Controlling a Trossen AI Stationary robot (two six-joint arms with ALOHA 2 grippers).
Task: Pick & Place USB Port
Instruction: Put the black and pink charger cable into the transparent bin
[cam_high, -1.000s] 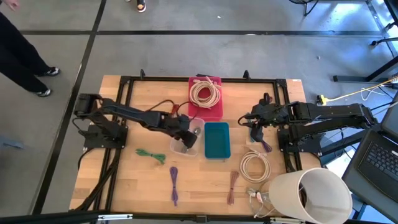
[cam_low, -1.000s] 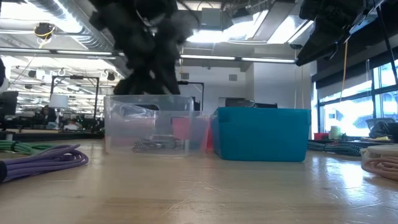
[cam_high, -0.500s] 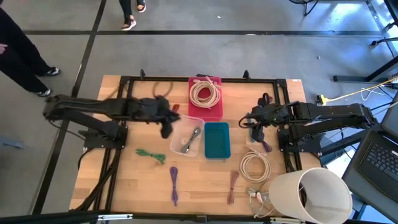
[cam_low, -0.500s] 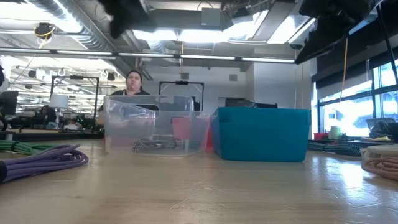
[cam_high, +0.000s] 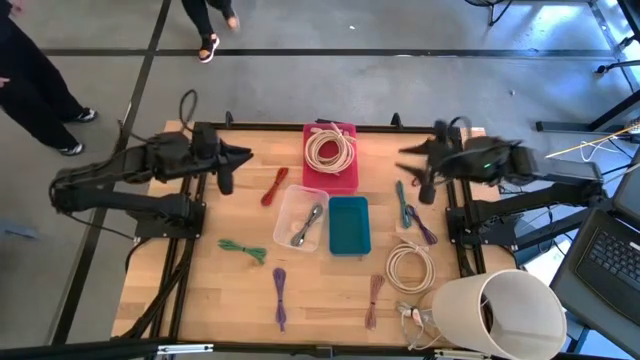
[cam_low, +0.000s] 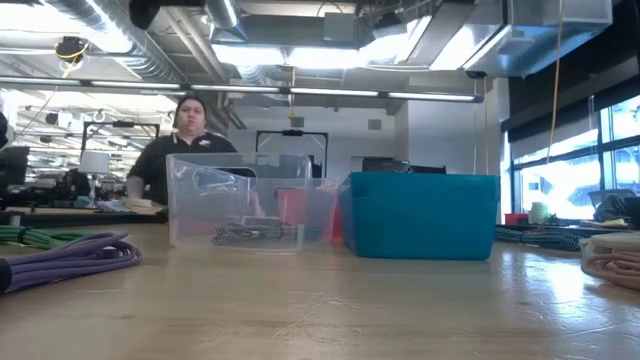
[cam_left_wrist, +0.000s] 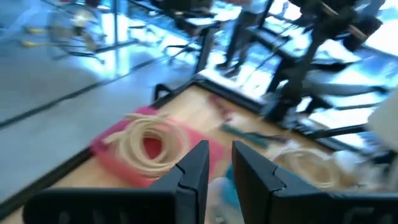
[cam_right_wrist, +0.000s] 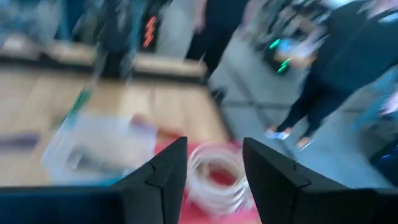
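Both arms raised near the counter's far edge, USB piece lying in the clear bin.

The silvery metal USB connector (cam_high: 307, 224) lies in the clear plastic bin (cam_high: 284, 210) at mid-counter, well apart from the left tool (cam_high: 224, 180), narrowly open and empty, and the right tool (cam_high: 424, 187), wider open, empty.

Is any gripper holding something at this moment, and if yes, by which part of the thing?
Nothing is held. The left gripper and the right gripper both show an empty gap between their open fingers, raised above the table.
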